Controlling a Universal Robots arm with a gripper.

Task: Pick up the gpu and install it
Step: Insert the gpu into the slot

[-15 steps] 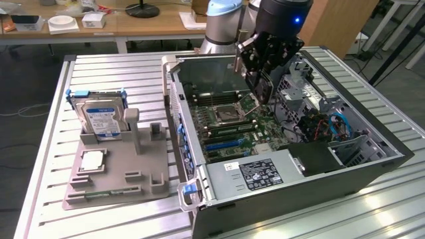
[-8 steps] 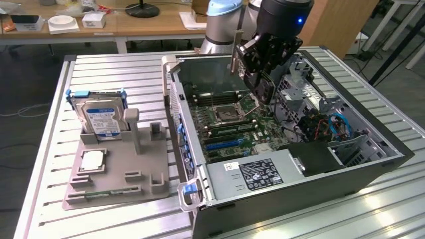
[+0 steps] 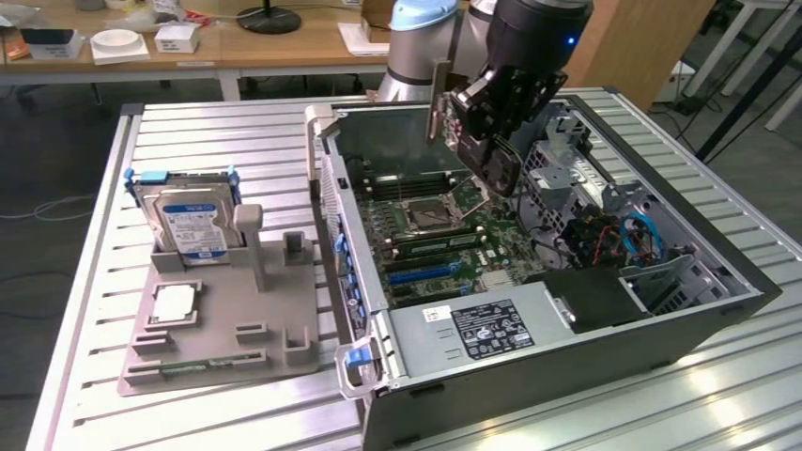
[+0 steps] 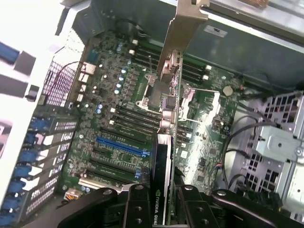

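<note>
A blue-labelled hard drive (image 3: 191,225) stands in a grey holder (image 3: 251,315) on the slatted table (image 3: 201,141).

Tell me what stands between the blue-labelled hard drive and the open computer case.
Exterior view: two grey plastic upright posts of the holder tray stand between silver hard drive and open dark computer case.

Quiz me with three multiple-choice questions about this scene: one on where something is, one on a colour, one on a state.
1. Where is the gpu?
A) above the motherboard
B) on the grey stand
C) on the wooden desk

2. What colour is the motherboard's long bright slot?
A) red
B) blue
C) yellow

3. The pincer is:
A) open, empty
B) shut on the hard drive
C) shut on the gpu

Answers: 1A, it hangs edge-on over the board; 2B, blue among black slots; 3C, fingers clamp the card from both sides.
</note>
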